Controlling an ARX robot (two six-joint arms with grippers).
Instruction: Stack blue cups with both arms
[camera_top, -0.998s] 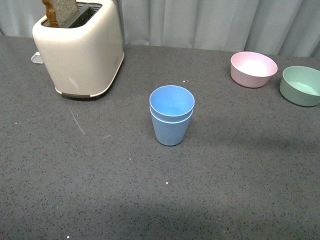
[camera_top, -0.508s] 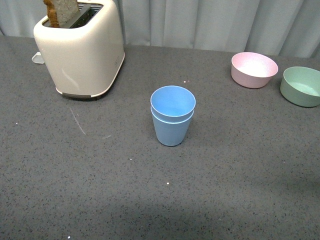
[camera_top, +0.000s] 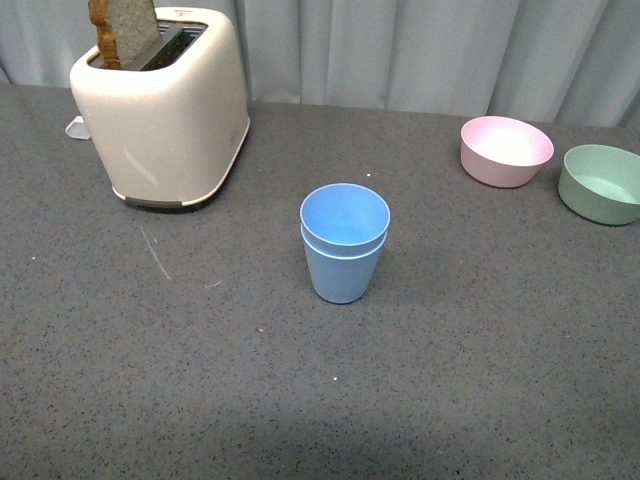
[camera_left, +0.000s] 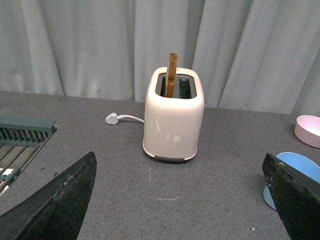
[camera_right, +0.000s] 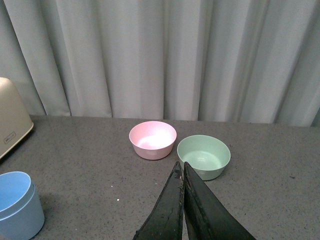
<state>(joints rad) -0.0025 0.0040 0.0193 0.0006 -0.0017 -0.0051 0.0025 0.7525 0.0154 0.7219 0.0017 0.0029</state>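
Front view, blue cups (camera_top: 344, 243) nested (upright), left pincer (camera_left: 180, 200) spread, right pincer (camera_right: 183, 172) closed, both apart from them

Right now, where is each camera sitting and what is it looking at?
Front view: on the robot's body, looking down at the table, the stacked blue cups, toaster, pink bowl and green bowl; no arm shows.
Left wrist view: on the left arm, facing the toaster and curtain; the left gripper shows, fingers wide apart.
Right wrist view: on the right arm, facing both bowls; the right gripper shows, fingers together.
Shared: all three views see the blue cups and the pink bowl.
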